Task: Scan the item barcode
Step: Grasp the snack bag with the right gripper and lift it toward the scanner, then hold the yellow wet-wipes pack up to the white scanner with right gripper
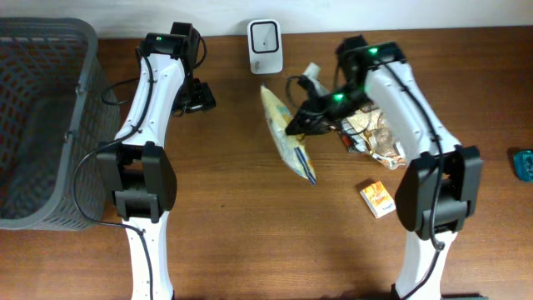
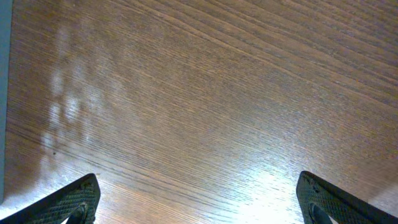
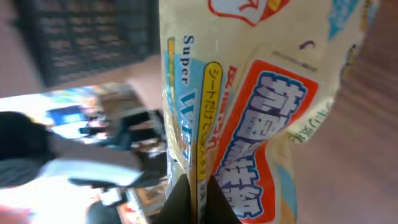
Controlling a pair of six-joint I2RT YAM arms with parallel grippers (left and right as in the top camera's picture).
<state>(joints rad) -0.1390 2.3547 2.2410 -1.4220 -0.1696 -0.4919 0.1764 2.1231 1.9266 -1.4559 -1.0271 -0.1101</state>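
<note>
Right gripper (image 3: 193, 198): jaws closed, pinching the edge of a packet of antibacterial sheets. In the right wrist view the two dark fingers (image 3: 177, 202) meet at the bottom of the frame with the packet's seam clamped between them.

Packet: pale yellow film with blue and yellow strips. It has a red-orange label with blue characters, and the word "Super" is legible. No barcode shows on the face turned to the wrist camera.

Overhead: right gripper (image 1: 301, 117) holds the packet (image 1: 287, 137) just in front of the white scanner (image 1: 265, 46), a little to its right. The packet is turned nearly edge-on to the overhead camera, its long axis running away from the scanner. I cannot tell whether its far end touches the table (image 1: 250, 242).

Left gripper (image 2: 199, 208): jaws spread wide, nothing between them, only bare wood grain beneath. Overhead it (image 1: 200, 96) sits to the left of the scanner and slightly in front.

Other items, relative to the scanner:
- Crumpled foil snack bag (image 1: 376, 137): to the right and in front, partly under the right arm.
- Small orange box (image 1: 377, 199): farther in front on the same side, lying flat.
- Teal object (image 1: 522, 163): far right, cut off by the frame edge.
- Grey mesh basket (image 1: 90, 50): far left.
</note>
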